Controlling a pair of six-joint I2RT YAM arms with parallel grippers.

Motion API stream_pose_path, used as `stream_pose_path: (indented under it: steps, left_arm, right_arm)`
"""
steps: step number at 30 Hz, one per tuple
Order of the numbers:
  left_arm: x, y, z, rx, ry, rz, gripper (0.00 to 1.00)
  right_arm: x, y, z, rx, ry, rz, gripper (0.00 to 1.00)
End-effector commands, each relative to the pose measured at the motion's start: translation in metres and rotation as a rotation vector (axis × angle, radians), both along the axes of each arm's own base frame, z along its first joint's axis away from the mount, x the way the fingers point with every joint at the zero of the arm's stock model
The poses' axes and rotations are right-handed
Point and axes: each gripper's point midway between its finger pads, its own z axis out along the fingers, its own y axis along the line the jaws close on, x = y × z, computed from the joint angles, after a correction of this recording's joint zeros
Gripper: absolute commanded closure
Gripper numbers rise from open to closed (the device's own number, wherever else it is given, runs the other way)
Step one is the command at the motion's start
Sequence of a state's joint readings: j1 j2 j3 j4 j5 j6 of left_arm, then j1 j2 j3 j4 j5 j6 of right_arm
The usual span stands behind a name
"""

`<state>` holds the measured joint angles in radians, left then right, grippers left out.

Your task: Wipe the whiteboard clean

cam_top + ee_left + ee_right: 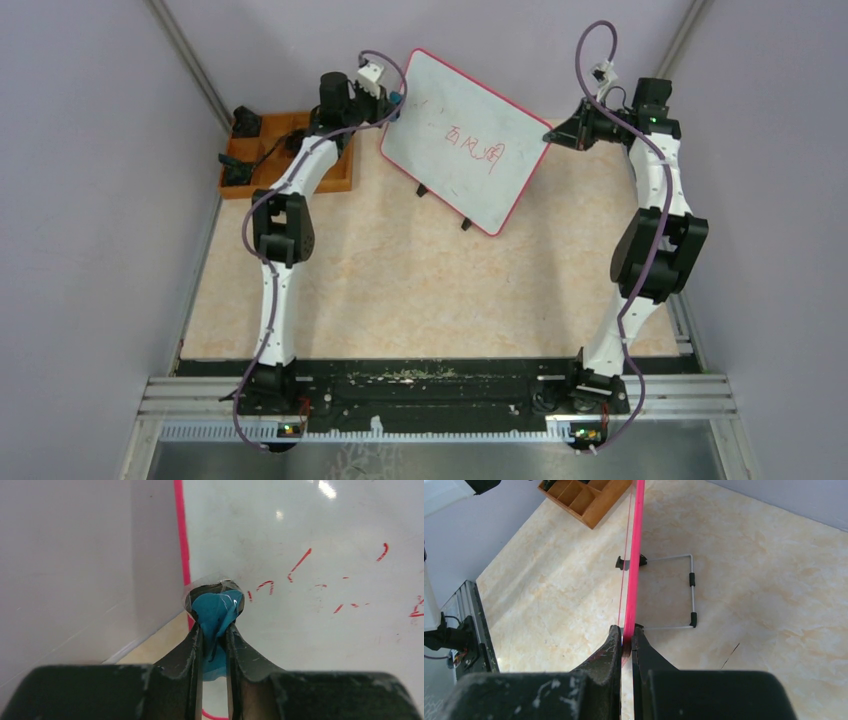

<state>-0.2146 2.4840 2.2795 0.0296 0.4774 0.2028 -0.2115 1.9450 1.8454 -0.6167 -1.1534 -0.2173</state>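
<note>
Whiteboard [465, 140] at far middle of worktop [420, 290], tray [338, 182] to its left, left claw [396, 102] with cloth [216, 614] at left edge, right claw [626, 640] on right edge.

We see an orange wooden tray [343, 172] at the far-left corner of the table [400, 290] — its compartments hold small black items [247, 124], too small to name. The tabletop is beige and marble-patterned — lilac walls [90, 200] stand around it.

bare tabletop [420, 290] in front of whiteboard [440, 110], orange tray [335, 183] at its left, wall [280, 30] behind
</note>
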Motion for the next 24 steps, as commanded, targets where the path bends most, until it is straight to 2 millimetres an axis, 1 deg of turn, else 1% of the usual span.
stream_pose_path:
  steps: [1, 8, 12, 19, 24]
  left_arm:
    - [-0.007, -0.034, 0.012, -0.007, -0.050, -0.066, 1.00]
    - [-0.008, -0.047, 0.015, -0.013, -0.072, -0.083, 1.00]
    - [-0.007, -0.048, 0.018, -0.016, -0.078, -0.084, 1.00]
    - [-0.011, -0.051, 0.013, -0.015, -0.063, -0.100, 1.00]
    - [-0.011, -0.052, 0.012, -0.019, -0.057, -0.104, 1.00]
  right_arm:
    - [-0.026, 0.027, 0.002, 0.010, 0.002, 0.105, 1.00]
    - [-0.032, 0.027, 0.003, -0.007, -0.009, 0.130, 1.00]
    - [-0.033, 0.027, 0.001, -0.020, -0.007, 0.145, 1.00]
    - [-0.034, 0.027, -0.004, -0.020, 0.005, 0.162, 1.00]
    - [-0.028, 0.025, -0.005, -0.026, 0.009, 0.146, 1.00]
